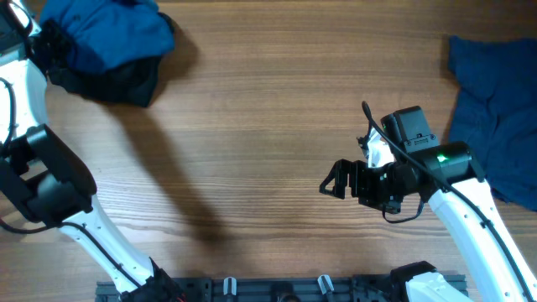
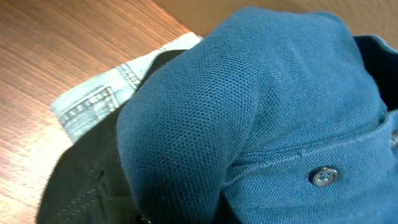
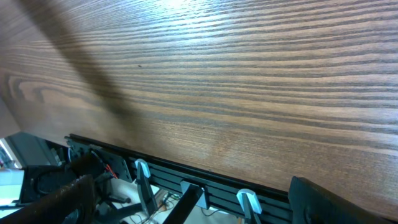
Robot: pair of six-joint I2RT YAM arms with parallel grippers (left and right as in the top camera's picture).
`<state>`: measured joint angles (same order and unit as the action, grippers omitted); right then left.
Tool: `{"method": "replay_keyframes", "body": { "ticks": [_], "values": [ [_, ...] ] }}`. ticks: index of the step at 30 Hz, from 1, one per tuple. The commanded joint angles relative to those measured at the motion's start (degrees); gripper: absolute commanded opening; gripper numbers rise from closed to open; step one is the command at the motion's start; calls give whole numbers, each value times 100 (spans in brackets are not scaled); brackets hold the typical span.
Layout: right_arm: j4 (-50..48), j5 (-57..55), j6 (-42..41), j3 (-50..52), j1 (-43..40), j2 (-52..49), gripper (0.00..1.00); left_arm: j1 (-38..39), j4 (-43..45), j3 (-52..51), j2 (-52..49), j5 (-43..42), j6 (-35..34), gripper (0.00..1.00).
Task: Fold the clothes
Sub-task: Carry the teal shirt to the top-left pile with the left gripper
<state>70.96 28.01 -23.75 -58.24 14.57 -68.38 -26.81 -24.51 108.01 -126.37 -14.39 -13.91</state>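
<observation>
Arms: two. Reaching far-left corner, left arm [image 1: 21, 101]; left gripper [image 1: 54, 52] clenched at pile, grasp unclear. Tilted steeply down over worktop [image 1: 252, 126], right gripper [image 1: 334, 178] released, pointing left. Garments: four. On black garment [image 1: 117, 84] lies medium-blue polo [image 1: 105, 33]; dark-blue garment [image 1: 495, 117] at right edge.

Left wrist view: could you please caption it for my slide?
Medium-blue polo shirt bunched over black garment on wooden table.

The polo shirt [image 1: 109, 33] was medium blue, its knit finely pebbled, with a pale grey button [image 2: 324, 176]. The black garment [image 1: 117, 84] lay over a washed light-blue garment [image 2: 93, 106] with pale stitching. The dull-blue garment [image 1: 495, 117] was darker and plain. The table [image 1: 268, 126] was warm brown, streaked with darker wood grain.
</observation>
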Motion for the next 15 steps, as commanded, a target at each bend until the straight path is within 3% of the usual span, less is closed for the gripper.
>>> {"method": "replay_keyframes", "body": {
  "ticks": [1, 11, 15],
  "values": [
    [24, -101, -24, -37, -7, 72, 100, -149, -13, 131, 227, 291, -140, 4],
    [39, -98, -22, -37, -7, 74, 100, -116, -256, 129, 610, 297, -199, 21],
    [83, -98, -11, -37, -7, 72, 100, -96, -584, 129, 570, 293, -199, 52]
  ]
}}
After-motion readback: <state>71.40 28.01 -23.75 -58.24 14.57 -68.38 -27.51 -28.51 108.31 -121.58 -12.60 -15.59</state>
